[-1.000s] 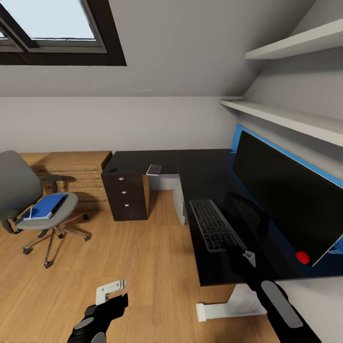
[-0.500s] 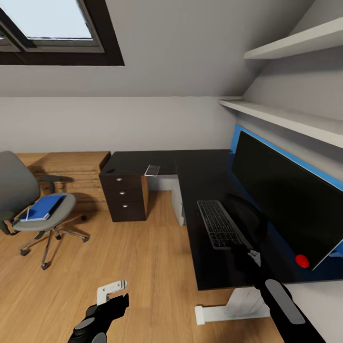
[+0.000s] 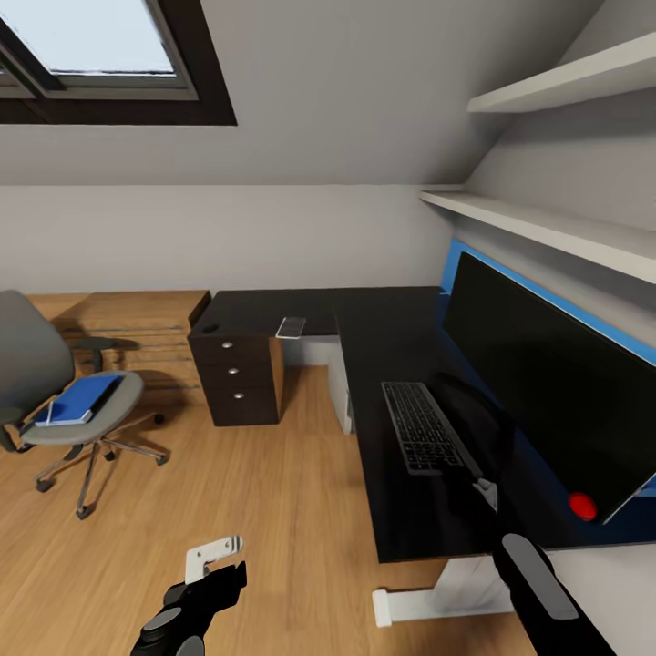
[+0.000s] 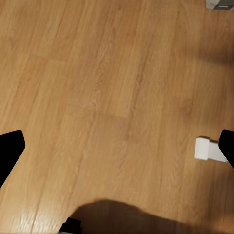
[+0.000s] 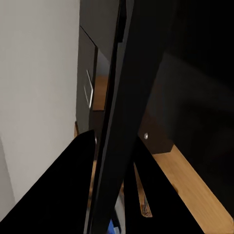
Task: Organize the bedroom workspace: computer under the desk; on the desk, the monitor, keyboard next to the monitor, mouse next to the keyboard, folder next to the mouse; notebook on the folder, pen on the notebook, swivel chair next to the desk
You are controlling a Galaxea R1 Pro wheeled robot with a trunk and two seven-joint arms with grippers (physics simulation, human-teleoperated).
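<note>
The slim silver-grey keyboard with dark keys is held above the glossy black top of the L-shaped desk, right of centre in the head view, just in front of the wide monitor, with the small red mouse on the desk in front of its lower corner. The right gripper is at the keyboard's near end; in the right wrist view its two black fingers straddle a thin dark slab seen edge-on, apparently clamped on the keyboard. At middle left, the grey-upholstered swivel chair bears the bright-blue folder on its seat. A black three-drawer unit with round knobs stands beneath the desk's far wing. Bottom left, the left gripper hangs over the light wood floor, its fingers spread wide, holding nothing.
</note>
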